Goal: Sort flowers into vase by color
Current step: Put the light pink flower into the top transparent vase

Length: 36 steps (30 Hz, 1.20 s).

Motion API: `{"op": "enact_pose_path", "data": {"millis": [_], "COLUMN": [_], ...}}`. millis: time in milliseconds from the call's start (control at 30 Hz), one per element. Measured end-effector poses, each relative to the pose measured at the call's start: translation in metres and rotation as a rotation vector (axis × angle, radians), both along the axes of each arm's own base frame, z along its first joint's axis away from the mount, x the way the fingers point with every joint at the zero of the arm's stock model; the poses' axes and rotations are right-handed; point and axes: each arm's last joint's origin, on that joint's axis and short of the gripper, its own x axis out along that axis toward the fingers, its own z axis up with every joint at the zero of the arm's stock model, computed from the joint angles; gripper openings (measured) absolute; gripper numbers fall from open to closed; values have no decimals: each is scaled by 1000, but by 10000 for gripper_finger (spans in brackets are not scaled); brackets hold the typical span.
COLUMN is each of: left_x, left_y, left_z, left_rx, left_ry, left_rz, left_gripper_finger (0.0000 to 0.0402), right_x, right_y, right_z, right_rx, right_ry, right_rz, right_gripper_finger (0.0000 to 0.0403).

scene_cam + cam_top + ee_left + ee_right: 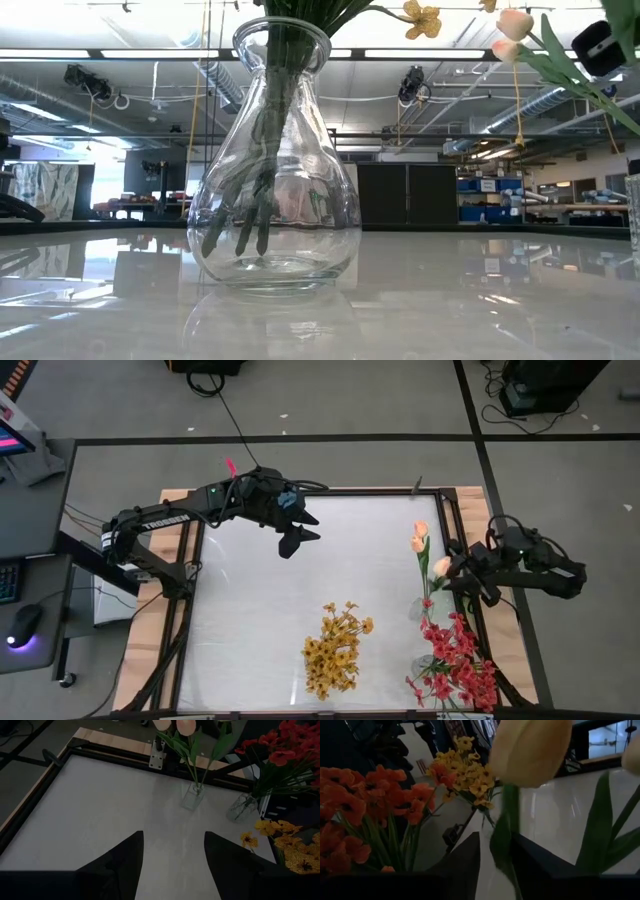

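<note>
Glass vase point(275, 160), nearest the low camera, holds the yellow flowers point(335, 648). My right gripper point(452, 575) reaches in from the bench edge, jaws closed on a tulip point(441, 566) stem. My left gripper point(300, 527) hovers mid-bench, jaws apart and empty. Red flowers point(455, 660) stand in their own vase.

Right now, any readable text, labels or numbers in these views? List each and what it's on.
"TROSSEN": white lettering on the left arm, high view; the only text I can make out, and small enough that I'm partly going by shape.
Monitor at the left edge of the high view: lit screen, nothing legible.
Room behind the table in the low view: shelves and bins, any labels too small to read.
Vases, flowers, table: no text visible.
</note>
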Motion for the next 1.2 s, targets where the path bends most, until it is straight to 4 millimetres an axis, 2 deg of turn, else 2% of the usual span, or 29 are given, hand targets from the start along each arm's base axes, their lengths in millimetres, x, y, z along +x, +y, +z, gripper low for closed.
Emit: {"op": "enact_pose_path", "data": {"millis": [700, 1200], "left_x": [0, 0], "left_y": [0, 0], "left_z": [0, 0], "left_rx": [0, 0], "left_ry": [0, 0], "left_rz": [1, 1], "left_gripper_finger": [215, 215], "right_x": [-2, -19], "right_y": [1, 3], "right_z": [-5, 16], "right_rx": [57, 12], "right_ry": [76, 23], "right_rz": [44, 41], "right_gripper_finger": [181, 193]}}
